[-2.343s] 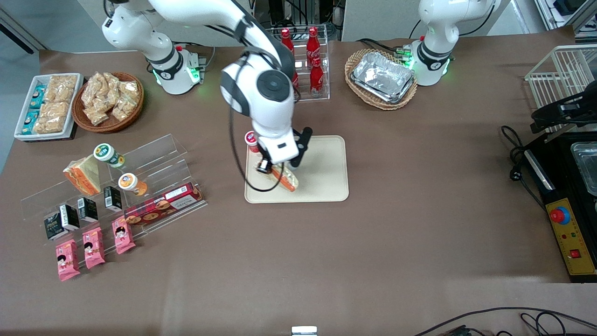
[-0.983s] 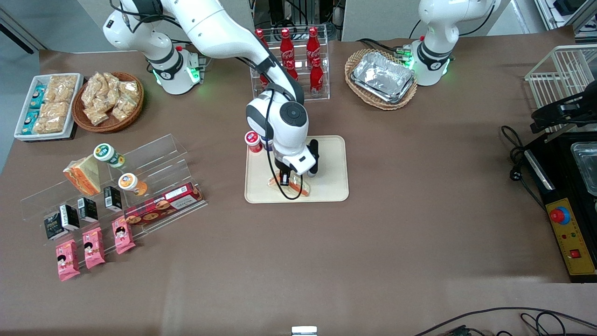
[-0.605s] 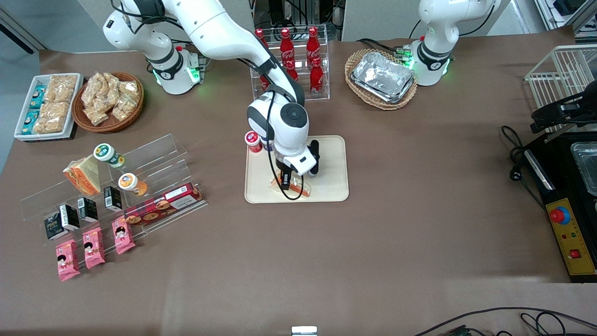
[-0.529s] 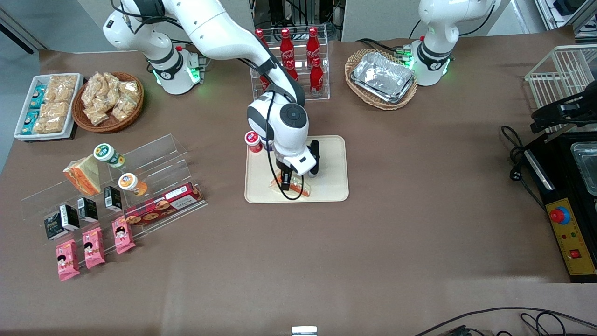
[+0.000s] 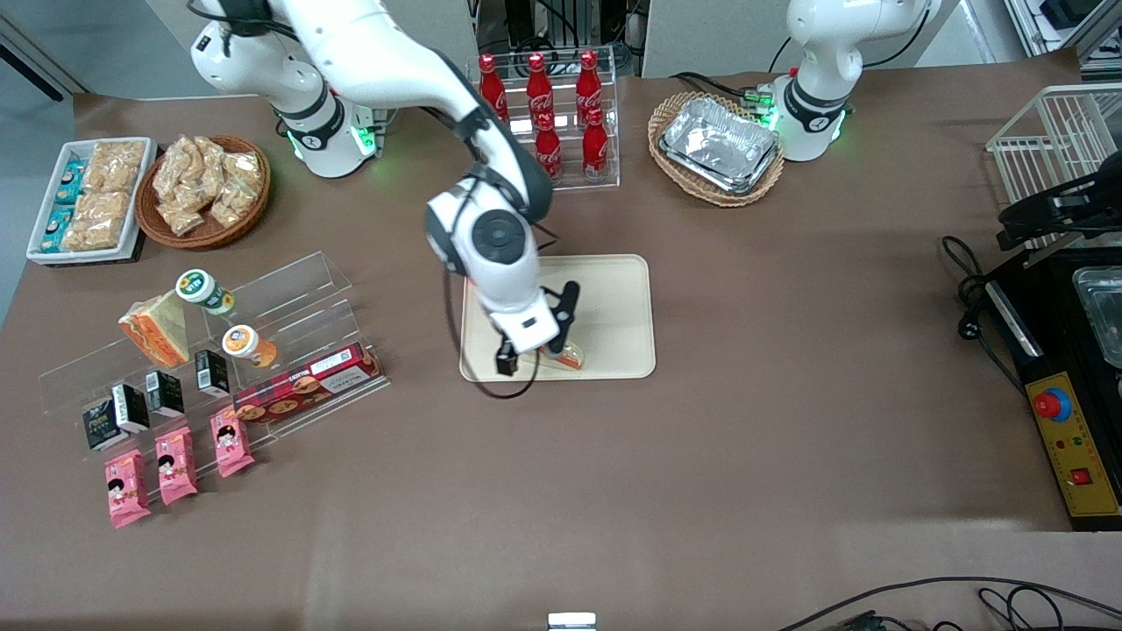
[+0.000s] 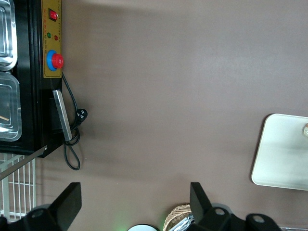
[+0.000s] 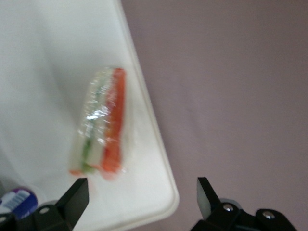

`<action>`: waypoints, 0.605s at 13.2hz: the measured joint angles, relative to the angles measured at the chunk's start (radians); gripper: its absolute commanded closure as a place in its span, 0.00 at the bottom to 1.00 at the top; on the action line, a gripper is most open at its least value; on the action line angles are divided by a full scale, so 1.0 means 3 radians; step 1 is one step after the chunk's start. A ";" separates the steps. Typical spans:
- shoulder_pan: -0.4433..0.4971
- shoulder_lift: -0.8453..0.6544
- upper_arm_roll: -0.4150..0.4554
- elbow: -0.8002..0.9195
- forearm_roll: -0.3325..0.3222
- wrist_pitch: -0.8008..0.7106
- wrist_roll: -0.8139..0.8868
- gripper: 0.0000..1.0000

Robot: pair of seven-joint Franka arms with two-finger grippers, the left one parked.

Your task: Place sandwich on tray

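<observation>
The sandwich (image 5: pixel 564 355), a thin wrapped wedge with orange-red and green stripes, lies on the beige tray (image 5: pixel 614 307), near the tray edge nearest the front camera. My right gripper (image 5: pixel 545 337) hangs above that part of the tray, open and empty, clear of the sandwich. In the right wrist view the sandwich (image 7: pixel 103 122) rests on the tray (image 7: pixel 48 57) ahead of the gripper (image 7: pixel 140 192), whose two fingers stand wide apart over the tray's rounded corner. A corner of the tray (image 6: pixel 284 154) shows in the left wrist view.
A rack of red cola bottles (image 5: pixel 548 118) stands farther from the camera than the tray. Foil trays sit in a basket (image 5: pixel 719 145). An acrylic shelf (image 5: pixel 263 324) with a thicker wedge (image 5: pixel 158 329), cups and snack packs lies toward the working arm's end. A small labelled container (image 7: pixel 17 199) stands on the tray.
The gripper was shut on the sandwich low over the tray; now it has let go, opened and risen, shifting toward the working arm's end. The sandwich stays on the tray.
</observation>
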 measured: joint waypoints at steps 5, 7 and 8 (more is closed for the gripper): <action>-0.0489 -0.0524 -0.0016 0.0019 0.0013 -0.0456 0.0220 0.00; -0.0700 -0.0725 -0.0018 0.0022 0.0014 -0.0698 0.0507 0.00; -0.0811 -0.0829 -0.0019 0.0024 0.0014 -0.0822 0.0626 0.00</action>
